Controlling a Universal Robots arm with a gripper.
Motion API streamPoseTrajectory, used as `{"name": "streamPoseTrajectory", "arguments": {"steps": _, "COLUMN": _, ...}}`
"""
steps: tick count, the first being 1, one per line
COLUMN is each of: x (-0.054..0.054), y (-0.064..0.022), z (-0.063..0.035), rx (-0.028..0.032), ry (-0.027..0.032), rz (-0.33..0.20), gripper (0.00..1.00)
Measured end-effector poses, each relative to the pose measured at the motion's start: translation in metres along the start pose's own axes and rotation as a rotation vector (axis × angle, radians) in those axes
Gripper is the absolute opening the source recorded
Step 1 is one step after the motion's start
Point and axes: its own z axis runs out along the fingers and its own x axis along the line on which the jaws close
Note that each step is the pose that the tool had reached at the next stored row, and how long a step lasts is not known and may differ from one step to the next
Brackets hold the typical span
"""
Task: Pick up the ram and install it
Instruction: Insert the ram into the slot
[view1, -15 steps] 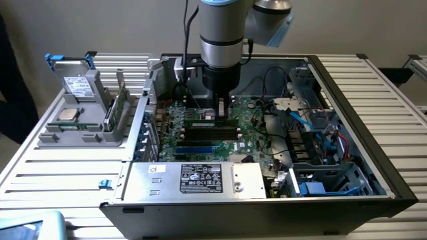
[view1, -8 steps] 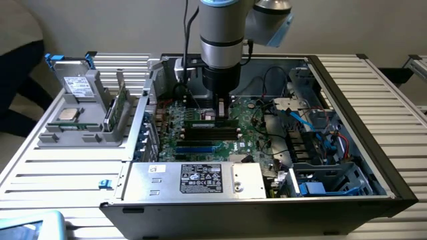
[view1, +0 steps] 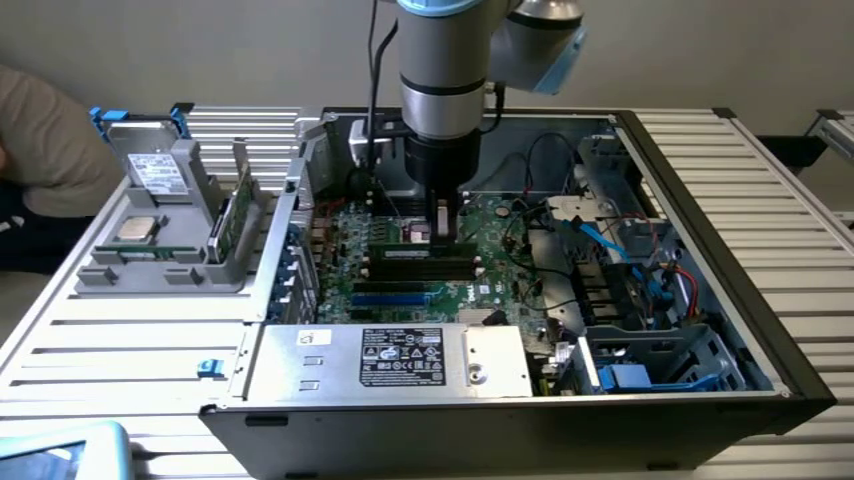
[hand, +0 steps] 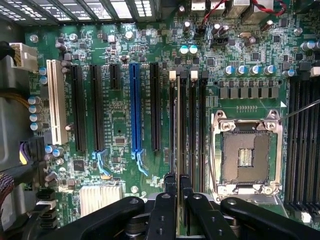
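Observation:
The ram (hand: 178, 125) shows edge-on in the wrist view as a thin green strip between my two black fingertips (hand: 170, 192). My gripper (hand: 178, 192) is shut on it. The stick lies along one of the black memory slots (hand: 192, 130) beside the processor socket, in line with a white latch. In the exterior view my gripper (view1: 430, 230) reaches straight down into the open computer case (view1: 747, 290). The ram (view1: 418, 252) lies level right under it on the motherboard's slots. Whether it is pressed fully in, I cannot tell.
An open silver processor socket (hand: 245, 155) lies next to the memory slots, and a blue slot (hand: 134, 110) and black expansion slots lie further off. The power supply (view1: 387, 360) spans the case front and cables (view1: 627, 250) crowd the exterior view's right. A grey holder (view1: 160, 240) with parts stands outside at the exterior view's left.

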Motion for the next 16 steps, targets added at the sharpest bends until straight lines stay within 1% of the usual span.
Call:
{"name": "streamPoseTrajectory", "arguments": {"steps": 5, "x": 0.0, "y": -0.0004, "z": 0.0063, "rx": 0.0, "ry": 0.0, "rz": -0.001, "gripper": 0.15}}
{"name": "streamPoseTrajectory", "arguments": {"steps": 9, "x": 0.0, "y": -0.0008, "z": 0.0093, "rx": 0.0001, "ry": 0.0, "rz": -0.003, "gripper": 0.15}}
{"name": "streamPoseTrajectory", "arguments": {"steps": 16, "x": 0.0, "y": -0.0013, "z": 0.0122, "rx": 0.0002, "ry": -0.0003, "rz": -0.015, "gripper": 0.15}}
